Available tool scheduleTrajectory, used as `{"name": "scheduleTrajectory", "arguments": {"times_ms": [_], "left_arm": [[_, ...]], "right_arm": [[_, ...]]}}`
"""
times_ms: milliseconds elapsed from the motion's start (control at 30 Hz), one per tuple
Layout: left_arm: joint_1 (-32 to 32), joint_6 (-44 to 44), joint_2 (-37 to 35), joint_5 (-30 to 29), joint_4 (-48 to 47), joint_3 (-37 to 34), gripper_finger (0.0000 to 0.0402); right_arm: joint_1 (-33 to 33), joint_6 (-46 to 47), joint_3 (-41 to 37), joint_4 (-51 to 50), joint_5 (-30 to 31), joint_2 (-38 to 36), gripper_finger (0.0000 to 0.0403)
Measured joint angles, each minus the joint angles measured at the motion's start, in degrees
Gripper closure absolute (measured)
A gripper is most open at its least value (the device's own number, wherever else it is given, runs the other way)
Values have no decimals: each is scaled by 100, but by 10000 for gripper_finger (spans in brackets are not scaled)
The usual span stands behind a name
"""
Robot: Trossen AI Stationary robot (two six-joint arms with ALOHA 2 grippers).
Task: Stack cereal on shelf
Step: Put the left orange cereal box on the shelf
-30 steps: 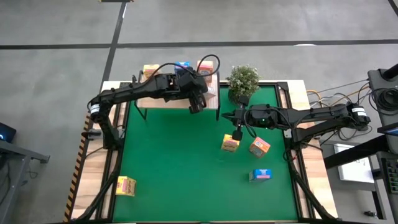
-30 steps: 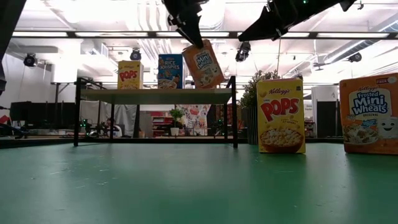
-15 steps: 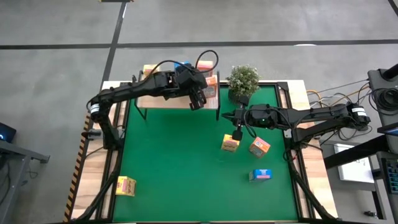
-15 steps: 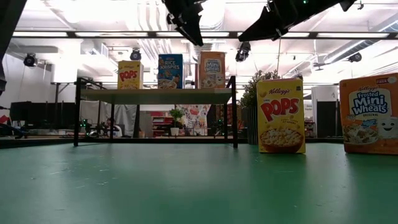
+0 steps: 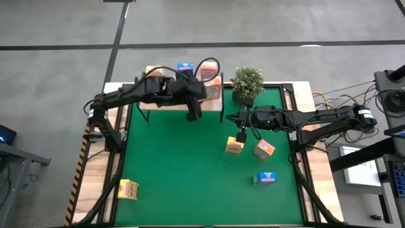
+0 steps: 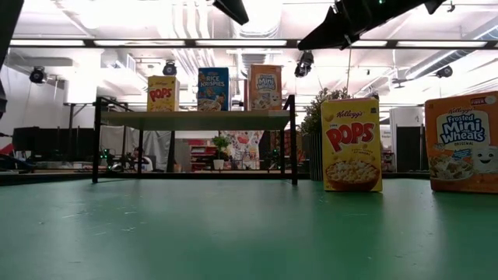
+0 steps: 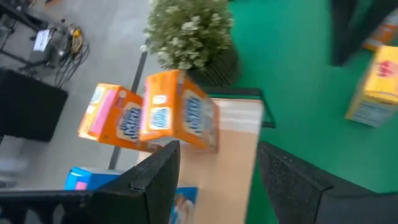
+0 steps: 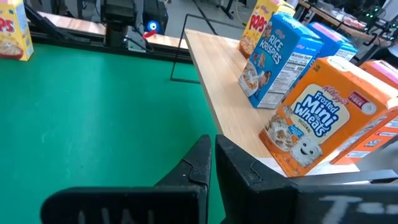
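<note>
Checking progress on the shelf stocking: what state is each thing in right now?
Left end effector: open, empty, above the shelf.
Right end effector: shut, empty.
Pops box, two Rice Krispies boxes, two Mini-Wheats boxes: upright on shelf.
Table's Pops box: upright, unstacked.

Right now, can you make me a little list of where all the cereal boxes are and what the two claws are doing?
On the shelf: yellow Pops box, two blue Rice Krispies boxes, two orange Mini-Wheats boxes, upright
On the green mat: yellow Pops box, orange Mini-Wheats box, blue box, yellow box
Left claw: open, empty, at the shelf's front edge
Right claw: shut, empty, above the yellow Pops box on the mat
Potted plant: beside the shelf
</note>
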Motion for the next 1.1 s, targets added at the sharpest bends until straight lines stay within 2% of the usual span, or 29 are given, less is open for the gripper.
{"name": "scheduleTrajectory", "arguments": {"times_ms": [267,600,1100], "left_arm": [[-366,-47,-718,2,402,-971,205],[-711,-144,-2385,1,2294,-3279,205],[-1050,-101,-4980,20,4339,-6189,205]], "right_arm": [[0,2,0,120,0,0,390],[-72,270,0,128,199,0,390],[-1009,714,179,454,133,411,391]]}}
